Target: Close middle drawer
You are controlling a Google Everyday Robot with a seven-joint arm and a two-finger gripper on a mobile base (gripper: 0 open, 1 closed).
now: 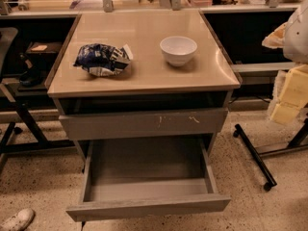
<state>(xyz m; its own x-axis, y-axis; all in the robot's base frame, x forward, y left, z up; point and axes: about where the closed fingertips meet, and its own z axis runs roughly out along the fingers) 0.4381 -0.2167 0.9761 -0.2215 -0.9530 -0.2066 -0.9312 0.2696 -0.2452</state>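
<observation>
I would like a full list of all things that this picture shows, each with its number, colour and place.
cabinet: one, beige top, grey body, centre
chip bag: one, blue and white, on the cabinet top, left side
bowl: one, white, on the cabinet top, right of the chip bag, apart from it
scratched drawer front: one, grey, just under the top
middle drawer: one, grey, below the scratched front, pulled far out
shoe: one, white, on the floor, bottom left
wheeled leg: one, black, on the floor, right
gripper parts: several, pale yellow, right edge
gripper: in view at the right edge; a white part at the upper right edge may belong to the arm
</observation>
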